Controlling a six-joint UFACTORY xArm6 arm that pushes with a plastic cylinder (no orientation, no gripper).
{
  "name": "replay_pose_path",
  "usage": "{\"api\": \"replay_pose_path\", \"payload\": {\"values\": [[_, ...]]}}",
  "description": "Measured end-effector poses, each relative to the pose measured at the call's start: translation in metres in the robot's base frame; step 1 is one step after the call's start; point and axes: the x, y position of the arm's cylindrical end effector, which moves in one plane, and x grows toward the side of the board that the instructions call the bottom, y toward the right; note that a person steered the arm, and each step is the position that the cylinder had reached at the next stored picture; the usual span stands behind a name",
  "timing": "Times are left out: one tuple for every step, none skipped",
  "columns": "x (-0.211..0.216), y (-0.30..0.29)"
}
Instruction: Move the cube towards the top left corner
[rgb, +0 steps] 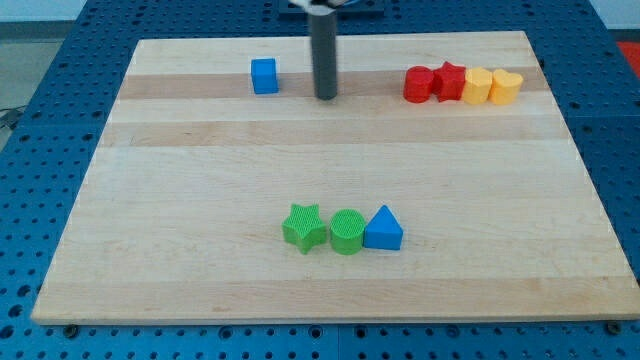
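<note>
One blue cube (264, 76) is sitting near the view's top, left of centre, already fairly close to the board's (200, 200) top-left corner but still short of it; bare wood is showing between it and both the left and top edges. Judging from that, the task is partly along, with a further push leftward and slightly upward remaining.

Rod is standing upright, my tip (326, 97) resting on the board to the cube's right, near but apart from it, roughly level with its lower edge. No pincer is fitted, so nothing is being grasped.

Elsewhere, a red-and-yellow row (462, 84) is lying at top right, and a green star (303, 227), green cylinder (346, 232) and blue triangle (383, 229) at bottom centre.
</note>
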Motion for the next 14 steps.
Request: {"api": "replay_pose_path", "payload": {"values": [[-0.014,-0.003],[-0.024,-0.040],[-0.023,-0.067],[-0.023,-0.090],[-0.023,-0.114],[-0.023,-0.136],[-0.023,-0.154],[-0.023,-0.168],[-0.023,-0.181],[-0.023,-0.186],[-0.017,-0.175],[0.035,-0.073],[0.110,0.007],[0.141,0.038]]}}
